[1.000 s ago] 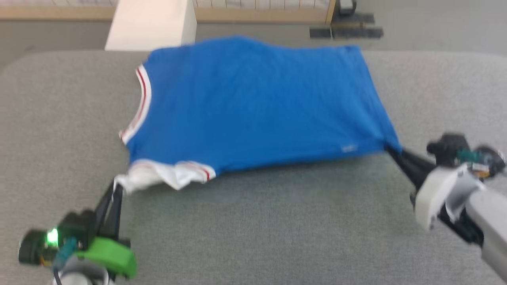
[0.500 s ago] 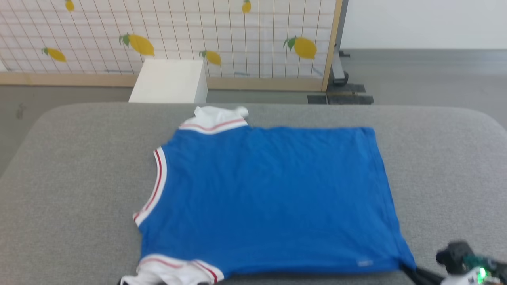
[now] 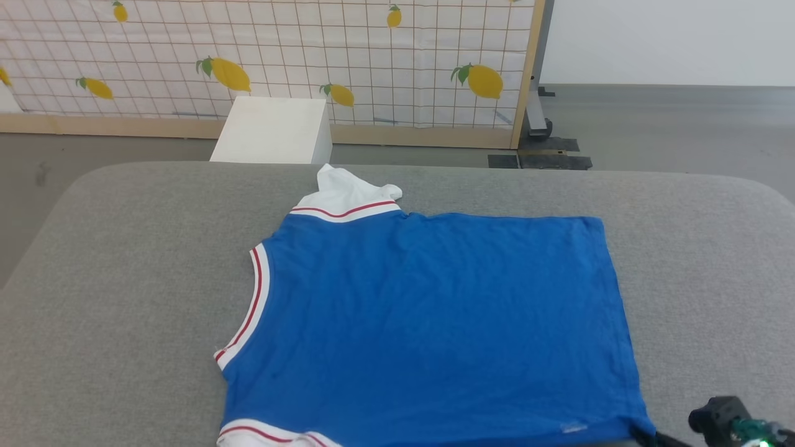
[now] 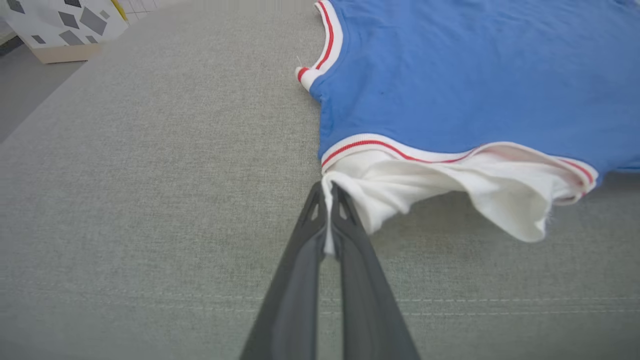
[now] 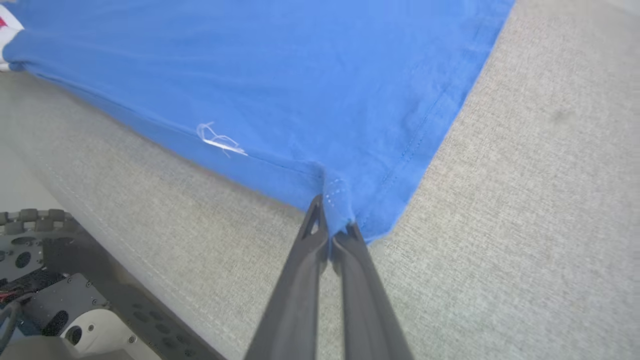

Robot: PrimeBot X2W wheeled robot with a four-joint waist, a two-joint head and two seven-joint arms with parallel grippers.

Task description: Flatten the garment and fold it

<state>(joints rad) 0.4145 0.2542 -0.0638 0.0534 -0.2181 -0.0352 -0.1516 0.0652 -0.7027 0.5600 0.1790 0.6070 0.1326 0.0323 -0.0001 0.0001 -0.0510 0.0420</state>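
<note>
Item: garment point(image 3: 435, 323), lying spread on the grey surface point(image 3: 124, 279), long axis running left to right, collar leftward; left hand point(image 4: 328, 196) is pinching its near white sleeve point(image 4: 450, 185); right hand point(image 5: 333, 222) is pinching its near hem corner point(image 5: 365, 210); cloth is lying ahead of both.
</note>
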